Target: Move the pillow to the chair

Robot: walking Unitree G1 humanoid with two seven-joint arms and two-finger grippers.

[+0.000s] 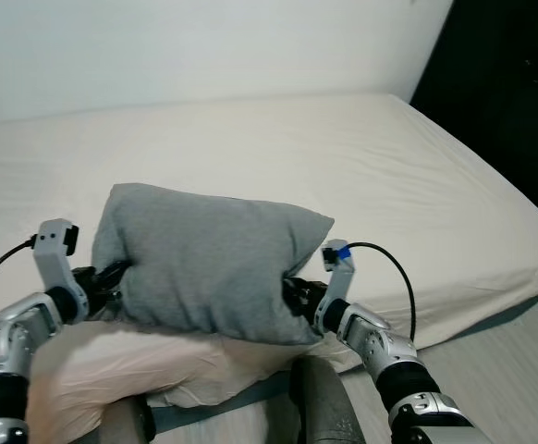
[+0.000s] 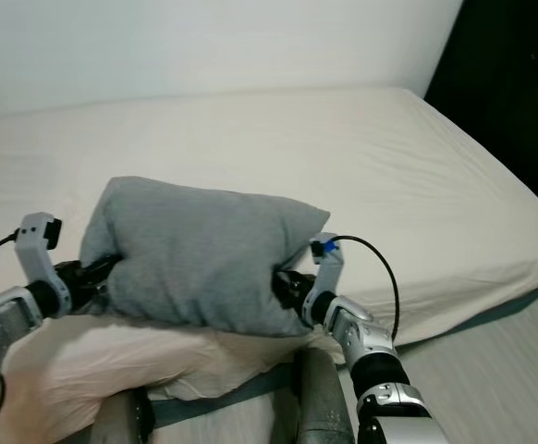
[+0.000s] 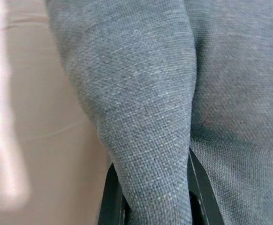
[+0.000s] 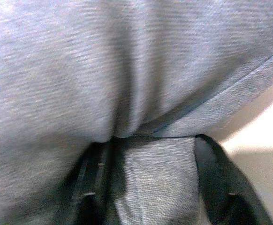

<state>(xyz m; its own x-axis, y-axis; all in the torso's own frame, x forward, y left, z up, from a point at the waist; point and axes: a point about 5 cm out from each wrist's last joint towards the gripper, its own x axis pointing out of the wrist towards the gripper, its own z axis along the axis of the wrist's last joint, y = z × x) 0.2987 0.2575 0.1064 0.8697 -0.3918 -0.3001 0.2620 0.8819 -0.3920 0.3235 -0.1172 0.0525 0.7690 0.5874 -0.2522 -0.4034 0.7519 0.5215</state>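
A grey pillow is held between the two grippers, above the near edge of a bed covered in a cream sheet. The left gripper is pressed into the pillow's left end, the right gripper into its lower right end.

In the left wrist view a fold of the grey fabric is seen pinched between the two black fingers, so this gripper is clamped on the pillow. In the right wrist view a bunch of the same fabric is seen between the black fingers, which are closed upon it; this gripper likewise grasps the pillow.

The rumpled cream sheet is seen below the grey pillow at the bed's near edge. A black cable is looped from the right wrist. A white wall is seen behind the bed, and a dark area at far right. Pale floor is visible at lower right.
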